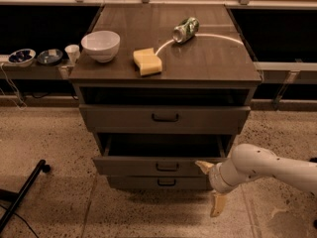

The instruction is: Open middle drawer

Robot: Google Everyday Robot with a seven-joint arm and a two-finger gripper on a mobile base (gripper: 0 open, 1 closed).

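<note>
Counter (213,63): dark wood top carrying a white bowl (100,44), a yellow sponge (147,61) and a green can (185,29) on its side. Middle drawer (133,166) stands pulled out under the top drawer (124,118) (also ajar). Tool (208,188) is released, fingers spread, at the middle drawer's right front corner. Floor (59,133) is speckled stone.

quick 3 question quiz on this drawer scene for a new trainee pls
1. True or false: the middle drawer sticks out further than the bottom drawer.
2. Which lies nearer the white bowl: A) yellow sponge, B) green can?
3. Fill in: the gripper, fingers spread, is near the middle drawer's ___ front corner as seen by the camera.

Key: 1 true; 2 A; 3 right.
</note>
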